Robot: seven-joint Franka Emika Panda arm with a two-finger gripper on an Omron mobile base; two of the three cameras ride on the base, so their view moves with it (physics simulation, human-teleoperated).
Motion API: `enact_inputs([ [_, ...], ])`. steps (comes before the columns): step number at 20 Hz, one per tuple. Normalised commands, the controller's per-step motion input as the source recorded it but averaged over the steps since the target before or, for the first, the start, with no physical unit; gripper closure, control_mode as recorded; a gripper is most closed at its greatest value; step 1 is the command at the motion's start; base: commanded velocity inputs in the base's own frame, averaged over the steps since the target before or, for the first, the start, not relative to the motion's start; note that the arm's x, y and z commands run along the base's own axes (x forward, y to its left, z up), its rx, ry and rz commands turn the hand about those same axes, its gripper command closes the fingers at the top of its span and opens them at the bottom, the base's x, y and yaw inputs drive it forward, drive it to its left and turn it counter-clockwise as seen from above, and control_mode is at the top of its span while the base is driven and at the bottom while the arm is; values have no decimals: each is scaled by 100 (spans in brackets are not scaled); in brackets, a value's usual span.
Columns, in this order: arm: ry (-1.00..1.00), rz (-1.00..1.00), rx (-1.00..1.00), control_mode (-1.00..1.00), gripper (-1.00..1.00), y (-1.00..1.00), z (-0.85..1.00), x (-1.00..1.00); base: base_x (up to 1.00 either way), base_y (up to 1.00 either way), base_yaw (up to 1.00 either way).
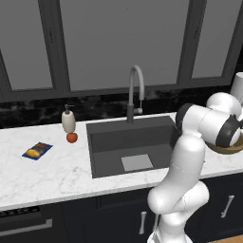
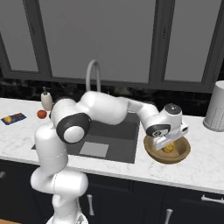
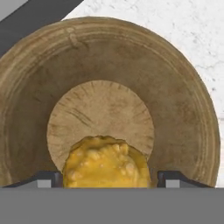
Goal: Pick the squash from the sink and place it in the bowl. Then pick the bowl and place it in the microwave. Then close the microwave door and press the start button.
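Squash: lumpy and yellow, inside the bowl, low over its flat centre; its lower part is cut off at the bottom of the hand view. From the right base view it is a small yellow patch under the hand.
Gripper: the two dark tips stand either side of the squash, the left tip touching it, a thin gap at the right one. I cannot tell whether they grip it or have let go.
Bowl: wooden, on the marble counter just right of the sink; its near rim runs out of the hand view. In the left base view the arm's elbow hides all but a sliver of it.
Sink: dark basin with a light square patch; its right end is covered by the arm in the left base view, its left end in the right one.
Faucet: grey gooseneck behind the basin, partly hidden by the arm in the right base view.
Left counter: soap bottle, red-orange fruit just in front of it, blue packet well apart to the left.
Far right: a pale ribbed canister, cut off by the frame.
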Motion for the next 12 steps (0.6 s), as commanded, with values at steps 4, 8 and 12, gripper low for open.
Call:
enact_inputs([
  [4,4,-7,0,-100,-100,10,21,0,0,0,0],
  [8,1,-3,-1,-100,-100,54,27,-7,0,0,0],
  [12,9,-2,-11,-100,-100,100,9,-12,0,0,0],
])
